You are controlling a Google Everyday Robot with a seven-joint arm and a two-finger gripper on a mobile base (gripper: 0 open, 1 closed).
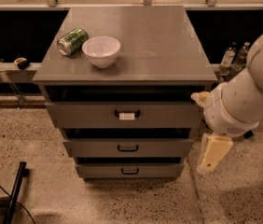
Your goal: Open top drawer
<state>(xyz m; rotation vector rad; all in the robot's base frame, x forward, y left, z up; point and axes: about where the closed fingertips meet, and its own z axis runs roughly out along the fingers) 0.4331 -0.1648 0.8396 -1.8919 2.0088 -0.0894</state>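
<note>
The top drawer (pixel 85 115) is the widest grey drawer of the cabinet, just under the cabinet top. Its black handle (pixel 127 114) carries a small white tag. The drawer front looks pushed in, with a dark gap above it. My gripper (pixel 212 154) is a cream-coloured piece hanging below the white arm (pixel 243 101). It is to the right of the cabinet, level with the middle drawer (pixel 128 147), and apart from the handle. It holds nothing that I can see.
A green can (pixel 72 41) lies on its side next to a white bowl (pixel 101 50) on the cabinet top (pixel 155 41). The bottom drawer (pixel 129 171) sits lowest. Bottles (pixel 234 56) stand behind at the right. A black pole (pixel 15 190) lies on the speckled floor at the lower left.
</note>
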